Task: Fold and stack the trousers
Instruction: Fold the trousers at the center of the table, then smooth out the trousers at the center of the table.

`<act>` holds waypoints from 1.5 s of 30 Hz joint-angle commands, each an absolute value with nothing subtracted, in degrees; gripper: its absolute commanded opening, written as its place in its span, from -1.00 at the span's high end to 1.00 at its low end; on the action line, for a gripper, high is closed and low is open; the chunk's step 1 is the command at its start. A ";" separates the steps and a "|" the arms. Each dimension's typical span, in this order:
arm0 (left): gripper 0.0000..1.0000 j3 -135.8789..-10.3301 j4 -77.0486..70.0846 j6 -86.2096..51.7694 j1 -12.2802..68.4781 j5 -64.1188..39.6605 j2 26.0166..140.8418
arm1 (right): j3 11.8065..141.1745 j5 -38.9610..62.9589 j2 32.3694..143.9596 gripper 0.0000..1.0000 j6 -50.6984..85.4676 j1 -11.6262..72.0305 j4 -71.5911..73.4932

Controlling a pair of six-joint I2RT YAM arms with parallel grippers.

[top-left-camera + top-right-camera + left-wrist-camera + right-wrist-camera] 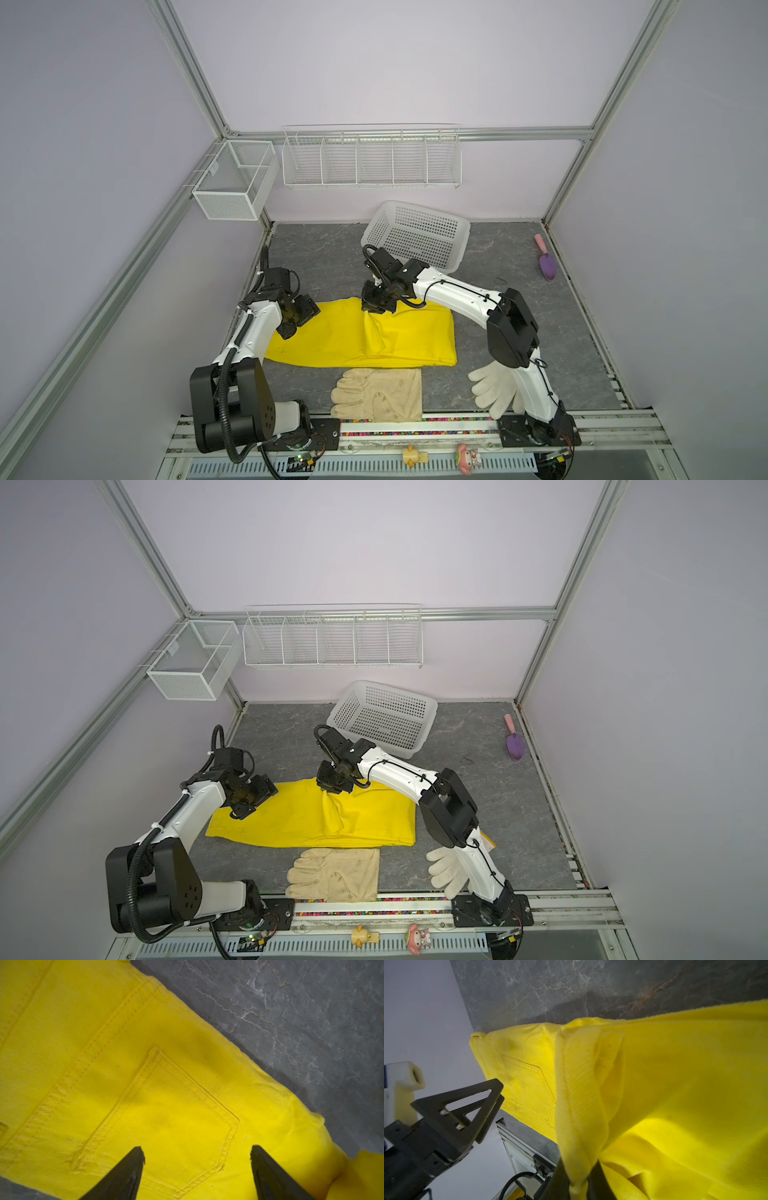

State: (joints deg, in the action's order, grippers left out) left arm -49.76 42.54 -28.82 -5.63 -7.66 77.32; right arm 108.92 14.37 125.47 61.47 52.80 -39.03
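The bright yellow trousers [332, 345] [286, 825] lie flat across the middle of the grey table, the leg part folded over from the right in a raised ridge. My right gripper [374, 309] [330, 789] [578, 1169] is shut on the hem of that folded layer near the trousers' far edge and holds it a little off the cloth below. My left gripper [291, 330] [241, 812] [197, 1150] hangs open just over the waist end. A back pocket [166, 1118] shows between its fingers, which touch nothing.
A cream leather glove [380, 395] lies in front of the trousers, and a white knitted glove [492, 386] sits by the right arm's base. Behind are a white plastic basket [415, 237], a purple scoop [548, 264] at far right, and wall-mounted wire racks [372, 160].
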 commanded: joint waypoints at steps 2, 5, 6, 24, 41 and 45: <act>-0.62 -49.13 44.27 -28.49 -5.98 -8.17 75.94 | 109.77 16.65 127.15 0.66 62.27 53.70 -38.26; -0.62 -48.96 44.69 -28.64 -5.98 -8.07 75.36 | 109.68 18.29 127.74 0.48 62.82 53.69 -36.31; -0.62 -48.96 44.91 -28.78 -5.98 -8.27 75.04 | 110.14 19.10 128.11 0.35 62.81 53.54 -36.06; -0.58 -42.09 47.43 -39.34 6.15 -15.10 58.33 | 86.94 10.93 102.81 -0.24 29.76 47.02 -50.48; -0.30 -40.71 39.09 -41.51 21.28 -5.99 73.76 | 55.09 -9.36 82.31 -0.43 14.41 50.42 -44.82; -0.24 -40.95 37.02 -42.62 23.39 -7.21 76.14 | 53.05 -14.90 83.04 -0.41 11.51 54.26 -43.24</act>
